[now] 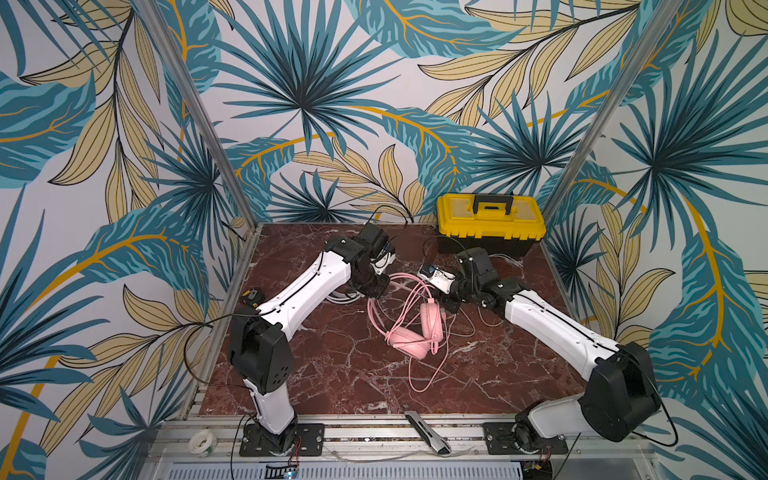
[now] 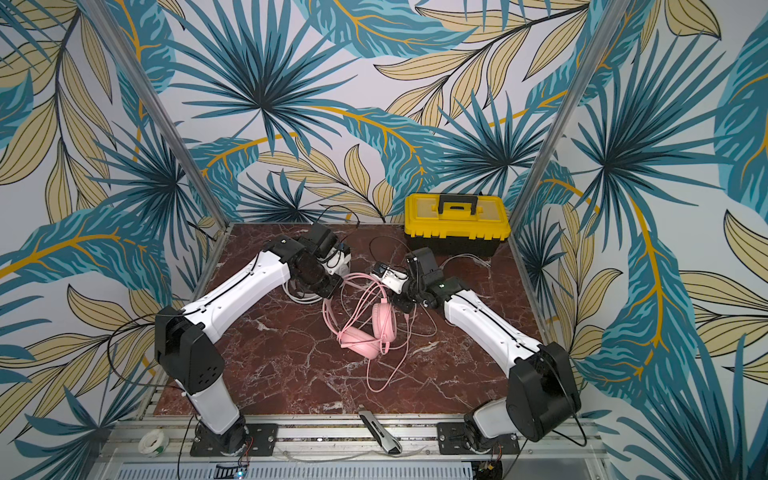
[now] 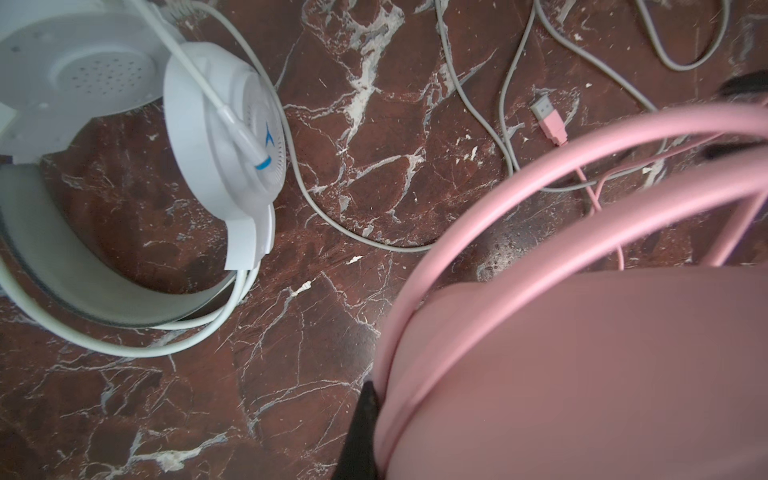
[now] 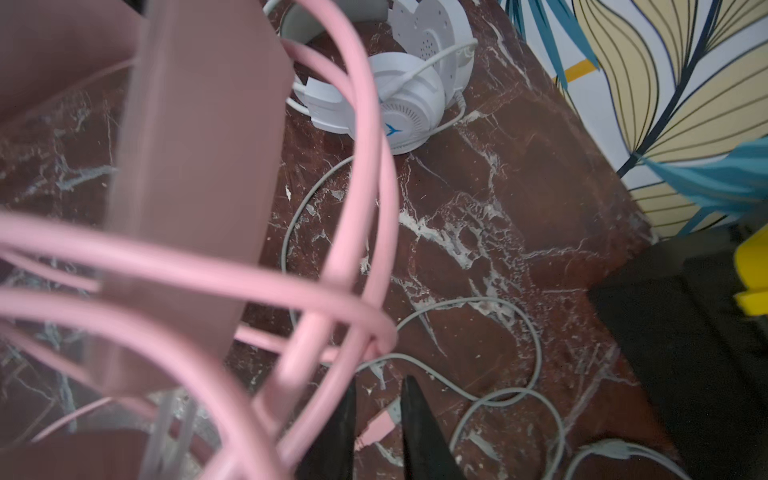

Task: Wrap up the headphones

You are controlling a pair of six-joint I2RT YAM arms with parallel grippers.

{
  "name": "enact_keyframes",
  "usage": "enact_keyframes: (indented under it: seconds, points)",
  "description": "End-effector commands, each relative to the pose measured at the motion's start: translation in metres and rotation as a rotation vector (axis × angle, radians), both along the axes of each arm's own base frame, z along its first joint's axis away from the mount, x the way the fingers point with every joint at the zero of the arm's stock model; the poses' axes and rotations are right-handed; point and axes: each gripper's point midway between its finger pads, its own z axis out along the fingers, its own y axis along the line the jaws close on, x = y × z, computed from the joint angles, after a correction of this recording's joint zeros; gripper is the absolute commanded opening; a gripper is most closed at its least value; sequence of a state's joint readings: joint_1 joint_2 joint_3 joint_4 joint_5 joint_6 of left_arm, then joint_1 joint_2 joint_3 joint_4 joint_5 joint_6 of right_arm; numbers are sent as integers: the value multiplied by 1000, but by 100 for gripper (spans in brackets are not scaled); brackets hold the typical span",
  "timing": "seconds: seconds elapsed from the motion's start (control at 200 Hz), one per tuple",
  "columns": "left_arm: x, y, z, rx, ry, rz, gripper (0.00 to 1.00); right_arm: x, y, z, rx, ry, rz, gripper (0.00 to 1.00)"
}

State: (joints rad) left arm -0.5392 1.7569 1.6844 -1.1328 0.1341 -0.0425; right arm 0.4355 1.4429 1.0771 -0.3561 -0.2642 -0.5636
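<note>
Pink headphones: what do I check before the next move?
1. Hold: left gripper shut on the headband of the pink headphones: ok.
2. Free arm: right gripper has its jaws apart and holds nothing: ok.
3. Cable end: pink plug lies free on the table: ok.
4. Wrap: pink cable fully wound: not ok, a loose loop lies on the table.
5. Tangle: grey cable clear of the pink cable: cannot tell, they cross near the plug.
6. Second set: white headphones wrapped: not ok, their cable is spread out.
</note>
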Motion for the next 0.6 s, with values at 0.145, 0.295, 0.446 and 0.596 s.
enact_keyframes:
  seconds: [0.145, 0.295, 0.446, 0.596]
  points:
    - [-11, -5, 34, -169, -4, 16, 0, 14, 8, -3, 277, 105, -175, 34]
    - [-14, -8, 40, -250, 6, 23, 0, 17, 11, -21, 360, 200, -227, 34]
    - [-14, -10, 52, -352, 4, 38, 0, 17, 16, -36, 414, 290, -249, 35]
    - [-10, -10, 59, -399, -8, 57, 0, 18, 24, -45, 500, 377, -256, 34]
